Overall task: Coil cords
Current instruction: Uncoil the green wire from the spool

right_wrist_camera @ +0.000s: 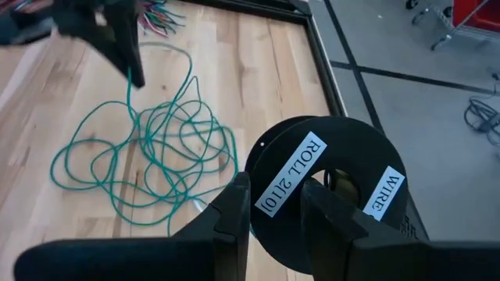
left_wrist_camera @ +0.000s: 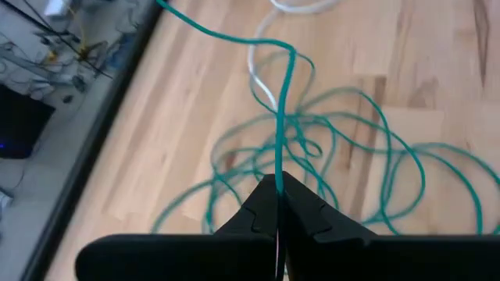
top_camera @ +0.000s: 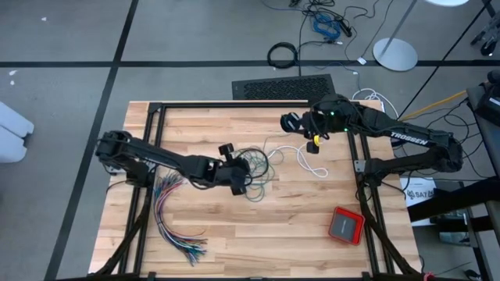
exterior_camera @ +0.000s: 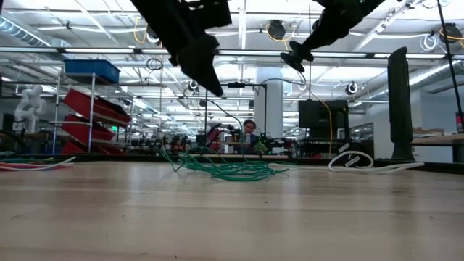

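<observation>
Teal cord (left_wrist_camera: 279, 140) runs slack from the left gripper (left_wrist_camera: 278, 187), pinched shut on one strand above the loose tangle at centre frame. Pulling risks knotting those loops. Farther right, the right gripper (right_wrist_camera: 273, 204) clasps a black spool (right_wrist_camera: 332, 183); a snag could tug it askew.

Matt wooden table (top_camera: 234, 226); smooth plastic-coated teal cord (top_camera: 254, 165).

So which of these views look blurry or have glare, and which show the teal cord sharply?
Low view: both arms are backlit dark shapes against bright ceiling lights, the near tabletop soft, the teal cord fairly crisp. Left wrist view: the cord is sharp near the left gripper, the background blurred. Right wrist view: the spool label is readable. High view: evenly lit, no glare.
</observation>
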`<move>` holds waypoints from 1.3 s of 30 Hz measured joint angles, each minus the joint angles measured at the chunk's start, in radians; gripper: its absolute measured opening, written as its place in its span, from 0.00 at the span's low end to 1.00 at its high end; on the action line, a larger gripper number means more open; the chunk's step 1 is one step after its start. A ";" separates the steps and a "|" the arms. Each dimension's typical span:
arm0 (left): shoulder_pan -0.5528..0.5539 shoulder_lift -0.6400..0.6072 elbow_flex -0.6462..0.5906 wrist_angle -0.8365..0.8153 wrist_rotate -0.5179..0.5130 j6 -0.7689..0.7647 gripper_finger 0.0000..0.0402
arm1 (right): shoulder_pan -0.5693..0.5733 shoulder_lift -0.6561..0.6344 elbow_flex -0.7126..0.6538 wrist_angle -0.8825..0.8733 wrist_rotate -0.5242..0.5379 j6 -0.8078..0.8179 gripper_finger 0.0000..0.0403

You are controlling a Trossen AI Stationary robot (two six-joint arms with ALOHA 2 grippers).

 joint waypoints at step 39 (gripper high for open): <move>0.123 0.175 0.000 0.816 0.081 0.247 0.68 | 0.086 -0.064 0.000 0.086 -0.211 0.065 0.19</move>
